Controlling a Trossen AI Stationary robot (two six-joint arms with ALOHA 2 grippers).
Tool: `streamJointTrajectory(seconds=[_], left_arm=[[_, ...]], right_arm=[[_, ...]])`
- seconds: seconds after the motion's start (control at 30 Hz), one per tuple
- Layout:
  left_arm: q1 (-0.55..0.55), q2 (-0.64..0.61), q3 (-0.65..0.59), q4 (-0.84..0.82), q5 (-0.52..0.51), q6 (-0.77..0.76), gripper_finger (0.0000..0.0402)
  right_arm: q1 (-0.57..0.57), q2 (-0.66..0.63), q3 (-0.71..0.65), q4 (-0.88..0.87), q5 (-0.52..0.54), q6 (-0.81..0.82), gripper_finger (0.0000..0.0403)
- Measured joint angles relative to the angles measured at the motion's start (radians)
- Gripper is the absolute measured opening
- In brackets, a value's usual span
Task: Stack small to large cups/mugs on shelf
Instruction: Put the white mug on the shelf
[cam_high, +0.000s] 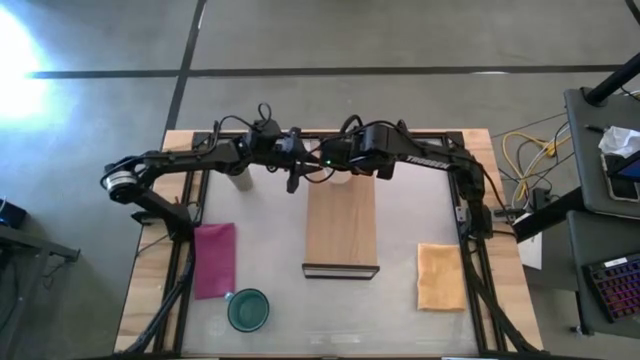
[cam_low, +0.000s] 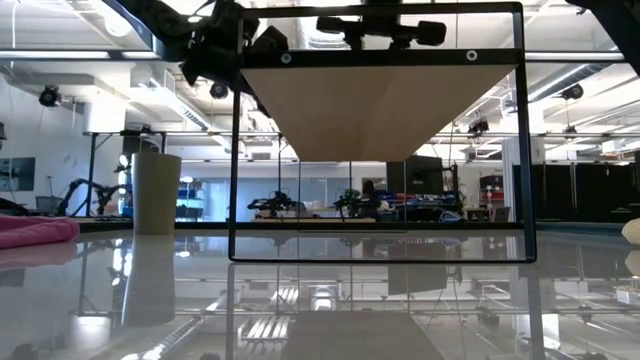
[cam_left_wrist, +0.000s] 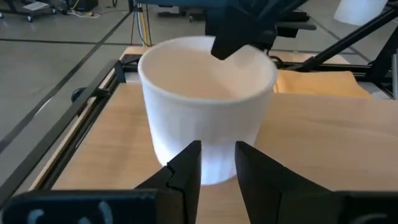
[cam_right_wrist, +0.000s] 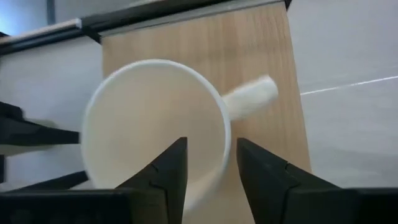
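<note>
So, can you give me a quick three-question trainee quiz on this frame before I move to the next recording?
1. True or false: the white mug stands on the shelf.
2. Which is at the white mug? A: left gripper only. B: right gripper only. C: both.
3. Fill in: the teal mug sits on the table beside the ___ cloth.
Key: 1 true; 2 C; 3 pink.
</note>
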Motion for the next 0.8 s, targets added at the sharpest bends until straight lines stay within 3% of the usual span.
streamJointTrajectory(seconds=[0.57,0.8], left_arm=[[0.0,-0.055,-0.034,-0.062,-0.001,-0.032,0.0084],[0.0,-0.074,-0.078,-0.063,-0.002,-0.062,0.0084]], right_arm=[[0.013,-0.03,0.029,-0.003,0.027,-0.071,0.013],[0.076,-0.037,0.018,-0.003,-0.041,-0.056,0.0115]])
